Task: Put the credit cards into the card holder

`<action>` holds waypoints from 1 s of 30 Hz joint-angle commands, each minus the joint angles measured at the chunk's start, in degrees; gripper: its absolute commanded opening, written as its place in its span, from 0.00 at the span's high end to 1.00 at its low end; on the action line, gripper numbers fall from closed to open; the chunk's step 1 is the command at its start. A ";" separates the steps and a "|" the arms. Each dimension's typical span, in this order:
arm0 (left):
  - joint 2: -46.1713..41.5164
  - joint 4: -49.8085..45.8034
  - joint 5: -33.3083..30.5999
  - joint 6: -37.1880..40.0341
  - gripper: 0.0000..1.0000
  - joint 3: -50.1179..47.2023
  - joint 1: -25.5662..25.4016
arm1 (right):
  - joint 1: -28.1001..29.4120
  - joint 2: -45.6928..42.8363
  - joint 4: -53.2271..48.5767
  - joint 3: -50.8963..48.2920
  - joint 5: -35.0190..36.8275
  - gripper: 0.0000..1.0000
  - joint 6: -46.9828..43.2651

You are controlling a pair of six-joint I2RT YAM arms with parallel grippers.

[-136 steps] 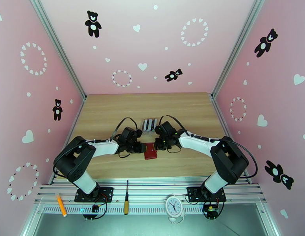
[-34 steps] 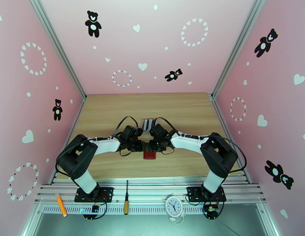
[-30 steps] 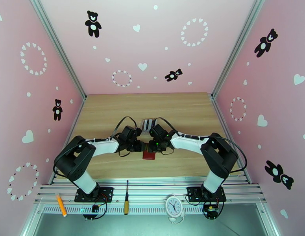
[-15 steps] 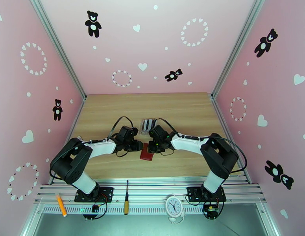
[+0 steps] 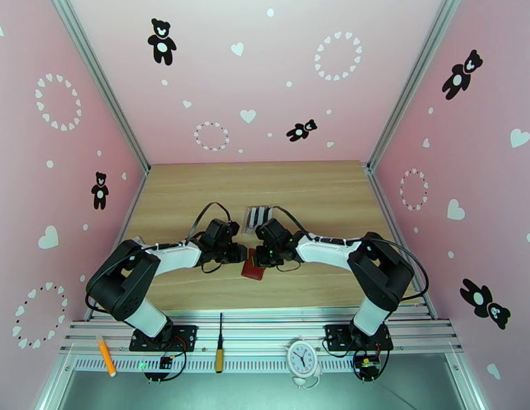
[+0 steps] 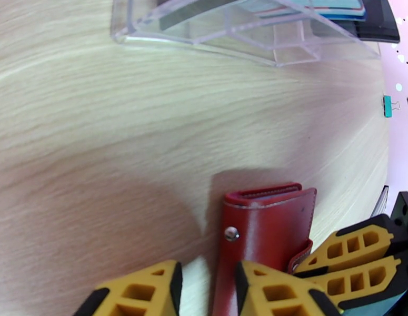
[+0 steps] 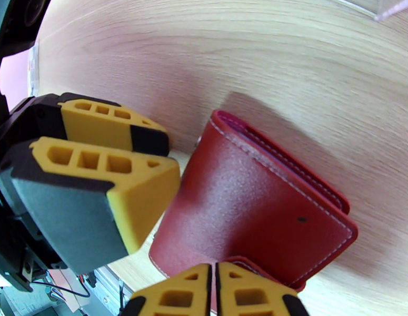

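Leather-red card holder (image 5: 254, 269) lies closed on the wooden counter (image 5: 196, 193), near its middle, between the 2 arms and just in front of a clear slotted rack (image 6: 204, 25). From above, both tools crowd it, the left tool (image 5: 242, 255) at its left edge and the right tool (image 5: 265, 257) at its upper right. Their jaws are too small to read from there.

The left wrist camera gives the detail. A metal snap stud (image 6: 231, 234) sits on the cover near the left edge, and the holder's layered edge faces the rack. The left tool's 2 yellow fingers (image 6: 275, 290) stand partly apart. The holder's left edge lies in the gap and 1 finger overlaps the cover, with no clear pinch. This view also shows the credit cards (image 6: 330, 3), teal and black, standing in the rack, well apart from the holder. A teal binder clip (image 6: 387, 106) lies farther along the counter.

The right wrist camera shows the right tool's jaws drawn almost together, with a thin slit between them. The snap tab (image 7: 246, 260) curls up right at their tips, but I cannot tell whether it is pinched. White stitching and the grained cover show plainly here.

The counter is pale wood grain. Pink walls carry white hearts and black teddy bears (image 5: 161, 41). On the near metal rail lie an orange marker (image 5: 106, 357), a screwdriver (image 5: 219, 351) and a small white clock (image 5: 302, 357).
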 commanded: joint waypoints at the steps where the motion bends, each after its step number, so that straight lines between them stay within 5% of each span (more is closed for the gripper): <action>1: -0.69 0.82 -0.56 -0.28 0.66 -0.60 0.39 | 0.37 0.88 0.94 -0.76 -0.34 0.87 0.44; 11: -1.16 0.52 -1.02 -0.11 0.67 -0.69 0.34 | 0.37 1.59 -1.46 -0.19 1.90 0.86 -0.47; 22: -5.95 -0.26 -5.16 0.86 0.60 -2.13 0.50 | 0.37 -4.90 -6.95 4.88 2.27 0.52 -5.73; 30: -10.54 -0.46 -8.79 1.50 0.52 -3.37 0.73 | -1.47 -10.59 -15.56 8.99 6.98 0.44 -10.91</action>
